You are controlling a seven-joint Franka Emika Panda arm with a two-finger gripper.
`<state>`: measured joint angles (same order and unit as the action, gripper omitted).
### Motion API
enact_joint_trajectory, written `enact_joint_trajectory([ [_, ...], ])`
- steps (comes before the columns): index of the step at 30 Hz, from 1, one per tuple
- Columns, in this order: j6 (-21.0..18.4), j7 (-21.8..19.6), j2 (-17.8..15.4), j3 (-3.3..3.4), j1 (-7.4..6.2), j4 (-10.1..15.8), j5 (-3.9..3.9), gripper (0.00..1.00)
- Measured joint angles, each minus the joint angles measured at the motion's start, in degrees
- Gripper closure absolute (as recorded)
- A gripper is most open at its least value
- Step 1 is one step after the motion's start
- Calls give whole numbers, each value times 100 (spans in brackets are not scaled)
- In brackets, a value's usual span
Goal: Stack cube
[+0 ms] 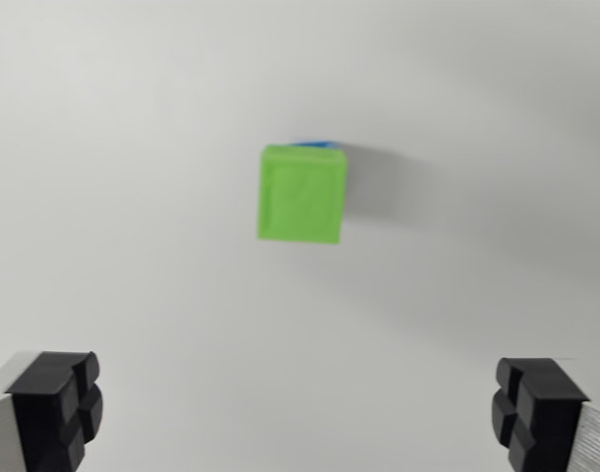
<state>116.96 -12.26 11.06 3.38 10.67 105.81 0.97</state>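
No writing or label shows on anything here. A green cube [301,194] sits on top of a blue cube [320,145], of which only a thin sliver peeks out along the far edge. Both rest on a plain white tabletop [133,147], whose edges are out of view; a soft shadow falls to the wrist view's right of the stack. The gripper [300,413] hangs above, its black fingers [59,403] spread wide and empty, well apart from the cubes.
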Motion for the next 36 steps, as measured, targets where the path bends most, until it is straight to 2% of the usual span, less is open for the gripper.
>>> enact_joint_trajectory([
  [17, -539, -5, -145, 1, 0, -400, -10, 0],
  [36, -630, -5, -158, 1, 0, -467, -11, 0],
])
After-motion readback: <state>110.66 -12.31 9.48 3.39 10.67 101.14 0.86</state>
